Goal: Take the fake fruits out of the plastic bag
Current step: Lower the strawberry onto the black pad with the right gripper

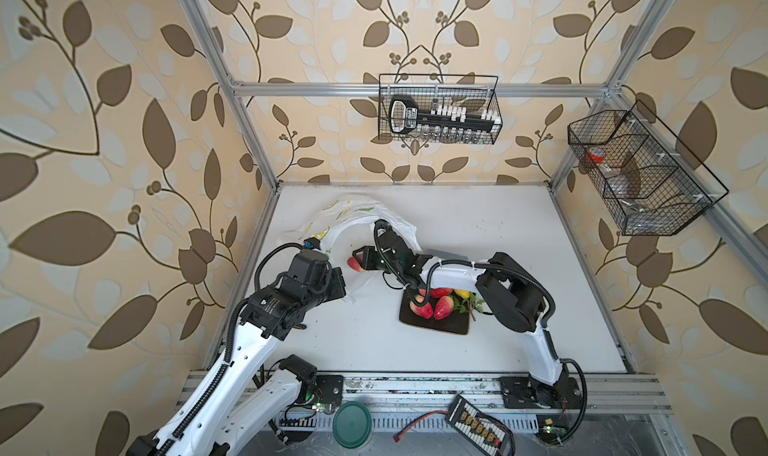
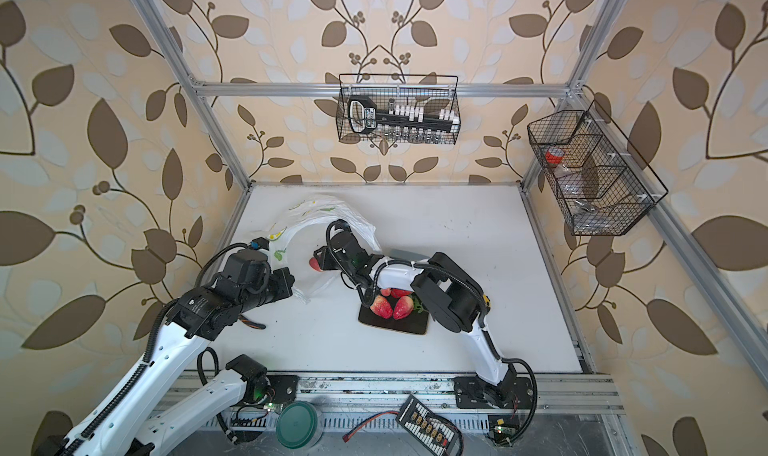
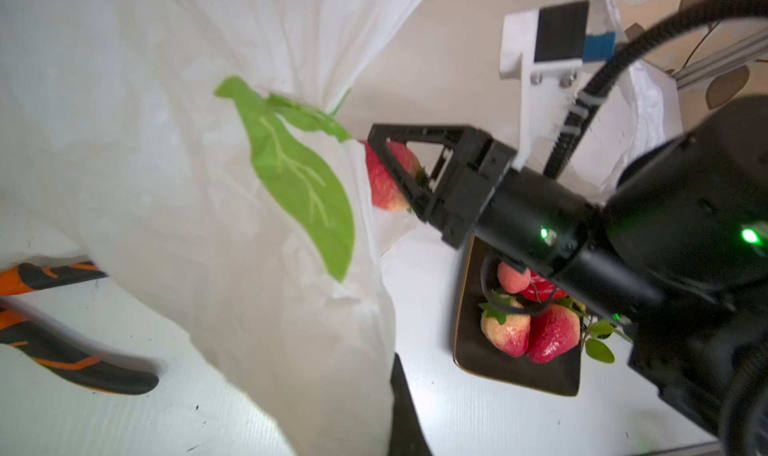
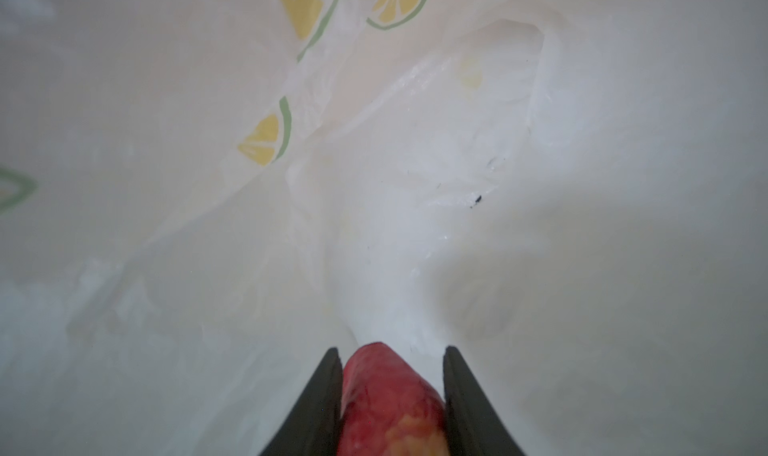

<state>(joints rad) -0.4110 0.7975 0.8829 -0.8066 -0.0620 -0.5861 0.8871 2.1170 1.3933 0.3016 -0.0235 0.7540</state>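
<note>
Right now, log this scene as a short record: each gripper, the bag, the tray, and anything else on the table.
left gripper: shut, apparently pinching the edge of the plastic bag
right gripper: closed on a red strawberry at the bag's mouth
black tray: holds strawberries, a yellow fruit and a green sprig
pliers: lying on the table beside the bag, not gripped

Mouth of plastic bag [image 1: 357,215]: our right gripper [image 4: 390,352] and its strawberry [image 4: 388,408] fill it.
Mid-table: the black tray [image 1: 449,328] blocks us.
Far right: we find open table [image 1: 540,246].
Front left: pliers [image 3: 83,362].
</note>
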